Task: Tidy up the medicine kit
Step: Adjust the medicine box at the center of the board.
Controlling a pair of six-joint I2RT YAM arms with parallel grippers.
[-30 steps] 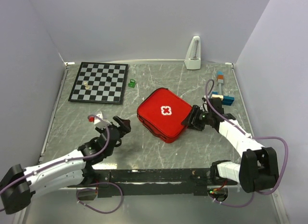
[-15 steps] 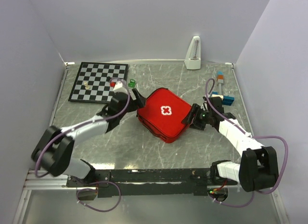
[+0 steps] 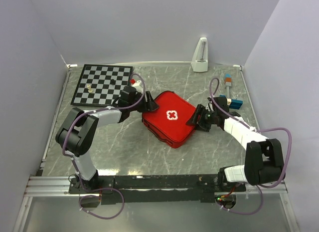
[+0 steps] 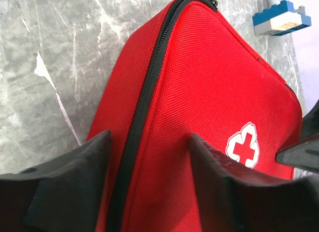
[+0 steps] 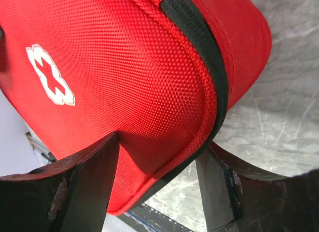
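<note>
Straddles the closed medicine kit's right corner mid-table with right gripper (image 5: pixel 159 144) part open, and straddles the opposite zippered edge, nearest the chessboard (image 3: pixel 102 85), with left gripper (image 4: pixel 149 139) spread apart, probably lining up to unzip.

We are in a robotics lab's test cell: plain pale walls (image 3: pixel 149 27) box in a marbled table (image 3: pixel 164 159). Around the medicine kit (image 3: pixel 167 124) we see unrelated props: a chessboard (image 3: pixel 102 85) behind-left, a metronome (image 3: pixel 200 56) behind, and toy bricks (image 3: pixel 234 102) to its right. In front of it, a metal rail (image 3: pixel 159 182) carries two robot arms (image 3: pixel 239 133).
</note>
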